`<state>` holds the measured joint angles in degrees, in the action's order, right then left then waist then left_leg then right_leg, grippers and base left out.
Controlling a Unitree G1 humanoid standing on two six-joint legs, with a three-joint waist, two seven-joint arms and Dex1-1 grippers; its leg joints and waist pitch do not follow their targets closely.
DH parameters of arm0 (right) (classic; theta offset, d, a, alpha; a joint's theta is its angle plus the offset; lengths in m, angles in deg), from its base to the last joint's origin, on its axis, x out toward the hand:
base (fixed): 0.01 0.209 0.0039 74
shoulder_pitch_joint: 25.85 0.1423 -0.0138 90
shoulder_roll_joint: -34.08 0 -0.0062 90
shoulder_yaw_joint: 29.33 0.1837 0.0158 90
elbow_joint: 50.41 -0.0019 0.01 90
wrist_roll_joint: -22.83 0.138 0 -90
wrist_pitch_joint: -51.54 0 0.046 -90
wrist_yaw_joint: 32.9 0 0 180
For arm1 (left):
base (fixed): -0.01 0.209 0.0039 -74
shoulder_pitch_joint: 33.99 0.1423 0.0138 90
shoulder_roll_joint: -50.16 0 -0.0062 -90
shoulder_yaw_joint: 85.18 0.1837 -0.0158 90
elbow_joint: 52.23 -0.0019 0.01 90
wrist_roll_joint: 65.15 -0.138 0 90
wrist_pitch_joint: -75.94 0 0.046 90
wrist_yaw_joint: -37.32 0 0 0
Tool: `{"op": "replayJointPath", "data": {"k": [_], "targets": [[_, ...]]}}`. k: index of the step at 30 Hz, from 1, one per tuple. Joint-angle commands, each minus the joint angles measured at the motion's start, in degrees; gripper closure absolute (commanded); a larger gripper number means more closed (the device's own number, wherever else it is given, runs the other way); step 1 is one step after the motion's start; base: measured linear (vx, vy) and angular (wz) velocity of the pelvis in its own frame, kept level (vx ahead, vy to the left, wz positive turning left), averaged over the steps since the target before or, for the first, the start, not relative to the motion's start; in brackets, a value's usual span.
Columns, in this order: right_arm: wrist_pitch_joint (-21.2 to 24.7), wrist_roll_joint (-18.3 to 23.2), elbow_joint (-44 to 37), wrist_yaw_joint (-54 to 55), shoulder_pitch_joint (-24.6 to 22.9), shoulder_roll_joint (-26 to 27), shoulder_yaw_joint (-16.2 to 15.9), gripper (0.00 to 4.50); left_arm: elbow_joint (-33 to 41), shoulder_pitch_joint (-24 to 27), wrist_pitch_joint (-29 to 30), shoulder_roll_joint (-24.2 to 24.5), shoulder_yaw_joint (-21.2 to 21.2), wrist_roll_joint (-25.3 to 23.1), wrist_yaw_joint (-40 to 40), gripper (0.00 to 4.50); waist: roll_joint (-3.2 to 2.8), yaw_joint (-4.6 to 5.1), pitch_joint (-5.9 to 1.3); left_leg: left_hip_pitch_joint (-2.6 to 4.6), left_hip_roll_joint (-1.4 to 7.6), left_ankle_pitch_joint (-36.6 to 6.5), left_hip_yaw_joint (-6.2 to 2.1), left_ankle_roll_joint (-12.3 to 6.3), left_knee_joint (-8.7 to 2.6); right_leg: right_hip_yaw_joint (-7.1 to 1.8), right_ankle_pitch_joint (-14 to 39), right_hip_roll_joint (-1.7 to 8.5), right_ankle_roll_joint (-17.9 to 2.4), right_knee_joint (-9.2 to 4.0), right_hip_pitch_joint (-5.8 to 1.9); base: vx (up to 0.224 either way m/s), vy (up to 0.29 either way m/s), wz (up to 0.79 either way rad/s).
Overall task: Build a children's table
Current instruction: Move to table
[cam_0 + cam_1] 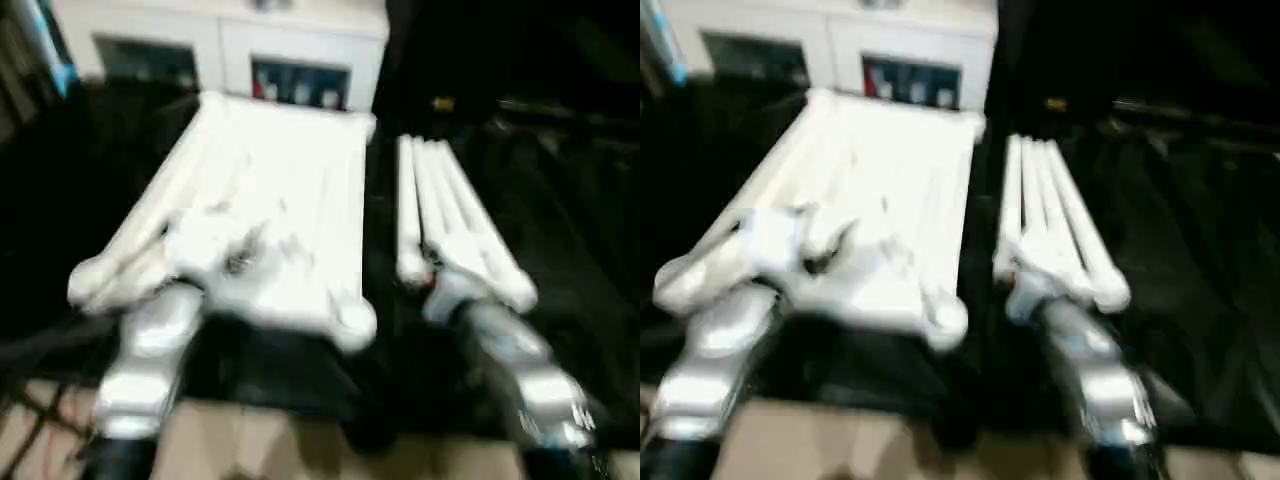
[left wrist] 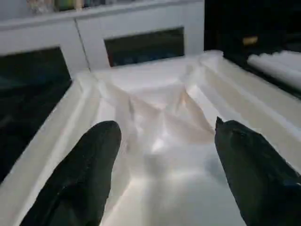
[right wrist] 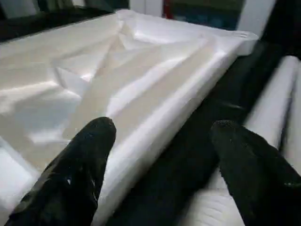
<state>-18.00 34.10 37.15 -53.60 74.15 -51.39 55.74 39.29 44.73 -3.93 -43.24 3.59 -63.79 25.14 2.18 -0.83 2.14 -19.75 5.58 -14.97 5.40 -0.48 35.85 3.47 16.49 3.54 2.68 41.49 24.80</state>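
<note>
Tabletop (image 1: 280, 200), white plastic, lying upside down on a black cloth (image 1: 580, 230), ribbed underside up, round sockets at the corners. Set just in front of a white cabinet (image 1: 220, 40) with glass doors. Legs (image 1: 450, 215), long white tubes, lying side by side on the same cloth, just beside the tabletop on the robot's right, not touching it. How many tubes, hard to tell through the blur.

Left gripper (image 2: 164, 165) hanging over the near part of the tabletop, both black fingers (image 2: 80, 174) spread wide, nothing between them but the white ribs below. Silver left forearm (image 1: 150, 350) reaching toward the near left corner.

Right gripper (image 3: 160, 165) low over the black gap between the tabletop's edge and the legs, fingers (image 3: 254, 165) also wide apart and holding nothing. One finger over the tabletop's long edge, the other over the tubes. Silver right forearm (image 1: 520, 370) pointing at the near ends of the legs.

Light floor (image 1: 300, 450) at the near edge of the cloth.
</note>
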Motion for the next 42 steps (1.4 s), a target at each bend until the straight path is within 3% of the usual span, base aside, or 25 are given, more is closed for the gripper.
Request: {"op": "replayJointPath", "data": {"k": [1, 2, 3, 4, 5, 6, 7, 8, 9, 10, 11, 12, 14, 15, 17, 18, 20, 22, 25, 28, 30, 31, 33, 36, 42], "targets": [[-1.2, -1.1, -1.4, -0.9, -1.3, -1.2, 0.4, 0.84, 1.6, 0.2, 0.1, -0.9, 1.2, 0.6, -0.2, 0.88, 0.35, 0.4, -3.04, 3.78, 6.88, 21.6, -1.45, -21.64, -4.86, -2.48, -10.0, 2.47, -1.1, -4.72, 0.13, 0.068, -0.05, -0.01], [-0.1, 0.0, -1.5, -0.2, -1.3, -0.2, 1.5, 0.84, 2.0, 0.4, -0.2, -1.0, 1.1, 0.8, -0.1, 0.88, 4.04, -0.65, -3.41, -0.26, 0.82, 3.8, 1.53, -15.25, -1.6, -7.09, -8.3, 4.84, 0.9, -10.21, -4.89, 0.08, -0.09, 0.15], [0.4, 0.1, -1.4, 0.8, -1.2, 0.4, 2.2, 0.84, 2.4, 0.5, 0.3, -0.8, 1.1, 0.9, -0.2, 0.88, 3.17, -2.74, -2.94, -1.22, 0.22, -3.1, 0.48, -8.35, 2.97, -11.76, 5.9, 10.57, -2.1, -13.07, -6.85, 0.074, -0.087, 0.09], [0.4, -0.2, -1.5, 0.9, -1.1, 0.3, 2.2, 0.84, 2.5, 0.7, 0.3, -0.6, 1.3, 1.0, -0.7, 0.88, 3.43, -2.6, -2.92, -2.1, 1.14, -0.7, -0.57, -5.63, 2.47, -11.26, 4.6, 10.8, -4.2, -12.13, -8.16, 0.074, -0.087, 0.09], [0.2, -0.5, -1.7, 0.5, -1.2, -0.1, 1.9, 0.84, 2.5, 0.8, 0.1, -0.3, 1.6, 1.2, -1.4, 0.88, 2.33, -2.84, -2.92, -2.45, 2.66, 6.6, -1.47, -1.02, 0.31, -9.22, -6.9, 9.61, -8.5, -9.92, -8.44, 0.067, -0.04, -0.09], [0.0, -0.4, -1.9, -0.1, -1.4, -0.5, 1.7, 0.84, 2.6, 0.9, -0.5, 0.0, 1.9, 1.2, -2.2, 0.88, 1.39, -2.02, -2.34, -2.05, 3.48, 12.1, -0.99, 1.12, -2.42, -6.57, -17.7, 5.43, -10.3, -8.48, -6.81, 0.0, 0.0, 0.0], [0.3, 0.4, -2.6, -1.1, -1.8, -1.0, 1.7, 0.84, 2.8, 1.2, -2.0, 0.8, 2.9, 1.5, -4.6, 0.88, 1.04, -1.59, -2.47, -1.21, 4.02, 13.1, -0.81, 1.12, -2.98, -5.66, -20.1, 4.23, -10.7, -8.23, -6.14, 0.0, 0.0, 0.0], [0.4, 1.1, -3.1, -2.2, -2.2, -1.6, 1.6, 0.84, 3.1, 1.3, -2.3, 1.5, 3.8, 2.4, -7.4, 0.88, 0.42, -1.27, -2.89, -0.37, 4.92, 14.6, -0.54, 0.13, -2.96, -5.08, -21.8, 3.18, -12.8, -7.49, -5.56, 0.0, 0.0, 0.0], [0.5, 2.6, -4.5, -5.4, -2.8, -3.4, 1.4, 0.84, 3.9, 1.4, -2.4, 3.0, 5.6, 5.2, -13.7, 0.88, -0.03, -0.97, -2.78, 0.01, 5.59, 12.0, -0.7, -0.41, -3.44, -4.75, -18.1, 3.3, -15.3, -7.63, -5.41, 0.0, 0.0, 0.0], [0.5, 3.1, -4.9, -6.3, -3.0, -4.1, 1.3, 0.84, 4.2, 1.3, -2.4, 3.5, 6.1, 6.2, -15.8, 0.88, -0.2, -1.08, -2.56, 0.44, 6.13, 6.6, -0.62, -0.57, -3.87, -4.67, -12.7, 3.63, -17.0, -8.18, -5.16, 0.0, 0.0, 0.0], [0.5, 3.3, -5.0, -6.7, -3.0, -4.3, 1.4, 0.84, 4.3, 1.2, -2.5, 3.8, 6.4, 6.5, -16.7, 0.88, 0.01, -0.98, -2.36, 0.59, 6.31, 3.5, -0.38, -0.66, -4.05, -4.7, -10.4, 3.6, -17.7, -8.47, -4.88, 0.0, 0.0, 0.0], [0.9, 3.9, -5.3, -8.3, -3.1, -5.5, 1.4, 0.84, 4.6, 0.9, -2.2, 5.1, 7.7, 7.6, -20.5, 0.88, -0.13, -0.84, -1.85, 0.44, 6.4, -3.4, -0.03, -0.49, -4.56, -4.85, -4.4, 3.83, -18.4, -9.08, -4.83, 0.0, 0.0, 0.0], [2.1, 4.4, -5.8, -11.5, -3.1, -7.5, 1.0, 0.84, 4.5, -0.1, -1.3, 7.5, 9.9, 8.4, -26.1, 0.88, 0.01, -0.9, -1.37, 0.91, 6.65, -12.6, 0.59, 0.87, -5.06, -5.0, 6.7, 4.18, -17.4, -10.08, -4.41, 0.0, 0.0, 0.0], [2.8, 4.7, -5.9, -13.0, -2.9, -8.5, 0.9, 0.84, 4.1, -0.9, 0.2, 8.8, 10.9, 8.9, -28.9, 0.88, -0.76, -0.81, -1.21, 0.97, 6.62, -15.8, 0.83, 1.81, -5.25, -5.22, 11.3, 4.29, -16.1, -10.23, -4.14, 0.0, 0.0, 0.0], [3.2, 4.5, -5.6, -14.8, -2.3, -9.9, 0.4, 0.84, 3.0, -2.1, 1.1, 10.7, 12.3, 9.1, -32.7, 0.88, -0.47, -0.43, -1.05, 0.76, 6.66, -18.3, 1.02, 3.1, -5.45, -5.17, 16.0, 4.32, -14.0, -10.72, -4.1, 0.0, 0.0, 0.0], [3.5, 4.3, -5.1, -17.4, -1.4, -11.8, -0.4, 0.84, 1.8, -3.4, 1.4, 13.6, 14.4, 9.7, -39.1, 0.88, -0.38, -0.44, -1.15, 0.68, 6.63, -17.2, 1.12, 3.2, -5.38, -5.34, 16.6, 4.47, -13.2, -10.86, -4.05, 0.0, 0.0, 0.0], [4.3, 4.7, -5.1, -19.9, -1.0, -13.4, -1.2, 0.77, 0.7, -4.2, 1.6, 15.6, 15.7, 10.4, -44.0, 1.15, -0.41, -0.57, -1.17, 0.57, 6.49, -15.7, 1.18, 2.8, -5.41, -5.49, 16.6, 4.46, -12.7, -10.89, -4.07, 0.0, 0.0, 0.0], [4.7, 4.9, -5.1, -20.9, -0.9, -14.0, -1.6, 0.77, 0.3, -4.6, 1.7, 16.1, 16.0, 10.5, -45.2, 1.22, -0.37, -0.4, -1.21, -0.04, 6.61, -12.3, 1.31, 2.45, -5.34, -5.54, 14.2, 4.64, -13.4, -10.59, -4.55, 0.0, 0.0, 0.0], [3.3, 3.9, -5.3, -25.5, -0.6, -17.8, -4.3, 0.77, -4.1, -7.4, -1.0, 20.2, 19.3, 8.4, -53.7, 1.53, 0.23, -0.71, -1.65, 0.2, 6.61, -8.4, 1.76, 1.31, -4.94, -5.54, 10.6, 4.52, -14.3, -10.38, -4.51, 0.0, 0.0, 0.0], [4.3, 5.4, -5.4, -28.5, -0.1, -18.7, -4.6, 0.77, -5.8, -9.0, -0.3, 21.2, 20.2, 8.8, -57.1, 1.74, 0.23, -0.84, -2.21, -0.11, 6.66, -1.7, 1.93, -0.27, -4.54, -5.37, 1.6, 4.66, -16.5, -9.3, -4.98, 0.0, 0.0, 0.0], [6.2, 6.9, -6.2, -31.5, 0.0, -20.0, -5.2, 0.77, -8.1, -10.8, -1.0, 21.9, 21.4, 7.9, -58.8, 1.88, 0.25, -1.04, -2.53, -0.18, 6.63, 2.6, 2.15, -2.32, -4.15, -5.11, -5.6, 4.48, -19.0, -8.59, -5.01, 0.0, 0.0, 0.0], [6.6, 7.1, -6.3, -32.1, 0.2, -20.3, -5.4, 0.77, -8.8, -11.2, -0.1, 22.1, 21.7, 8.1, -59.7, 2.0, 0.29, -1.08, -2.58, -0.21, 6.67, 3.2, 2.18, -2.75, -4.06, -5.07, -6.8, 4.57, -19.6, -8.45, -5.04, 0.0, 0.0, 0.0], [7.1, 7.2, -5.8, -34.0, 1.0, -21.4, -6.1, 0.77, -12.9, -13.6, 0.4, 22.4, 22.5, 8.0, -62.8, 2.08, 0.3, -1.15, -2.33, -0.21, 6.68, 1.8, 2.31, -3.27, -4.13, -4.98, -4.3, 4.6, -20.2, -8.71, -4.91, 0.0, 0.0, 0.0], [6.9, 7.1, -5.4, -34.8, 1.4, -22.0, -6.6, 0.77, -16.7, -15.5, -1.7, 22.2, 23.1, 6.5, -63.3, 2.5, 0.43, -1.23, -2.1, -0.13, 6.86, -1.5, 2.27, -1.77, -4.35, -5.07, 1.3, 4.8, -19.4, -9.34, -4.88, 0.0, 0.0, 0.0], [7.3, 6.9, -5.0, -35.7, 1.8, -22.1, -6.7, 0.77, -20.8, -17.3, -3.3, 22.0, 24.4, 3.8, -63.5, 2.94, 0.31, -1.35, -2.19, -0.2, 7.08, -1.5, 2.34, -0.42, -4.42, -5.12, 0.6, 4.96, -19.1, -9.13, -4.95, 0.0, 0.0, 0.0]]}}
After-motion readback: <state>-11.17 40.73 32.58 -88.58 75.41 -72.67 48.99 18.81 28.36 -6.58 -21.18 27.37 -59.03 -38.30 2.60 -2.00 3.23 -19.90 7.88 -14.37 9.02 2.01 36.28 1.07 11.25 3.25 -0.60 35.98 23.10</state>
